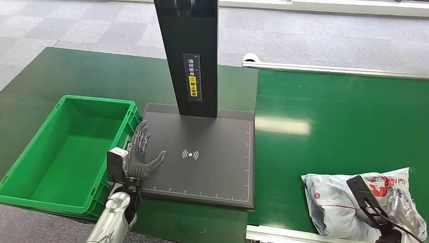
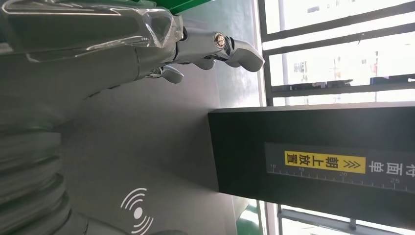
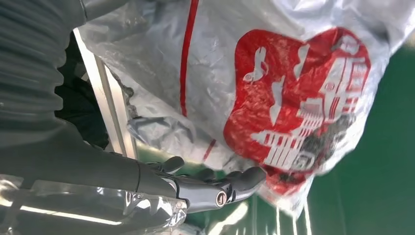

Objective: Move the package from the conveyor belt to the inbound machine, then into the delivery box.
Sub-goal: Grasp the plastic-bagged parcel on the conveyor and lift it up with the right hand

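Note:
The package point(image 1: 334, 200) is a crumpled grey-white plastic bag with red print, lying on the green conveyor belt point(image 1: 344, 116) at its near right corner. My right hand point(image 1: 399, 202) lies on the bag's right part. In the right wrist view its fingers point(image 3: 205, 188) stretch nearly straight along the edge of the package point(image 3: 293, 98), not closed on it. My left hand point(image 1: 139, 152) hovers with fingers spread over the left edge of the inbound machine's black platform point(image 1: 212, 162), holding nothing. The left wrist view shows those fingers point(image 2: 195, 49) above the platform point(image 2: 161, 147).
The machine's black post point(image 1: 189, 55) rises from the platform's far side, with a yellow label point(image 2: 325, 161). A green delivery box point(image 1: 30, 192) with nothing in it stands left of the platform, close to my left hand. A metal rail point(image 1: 283, 235) borders the belt's near edge.

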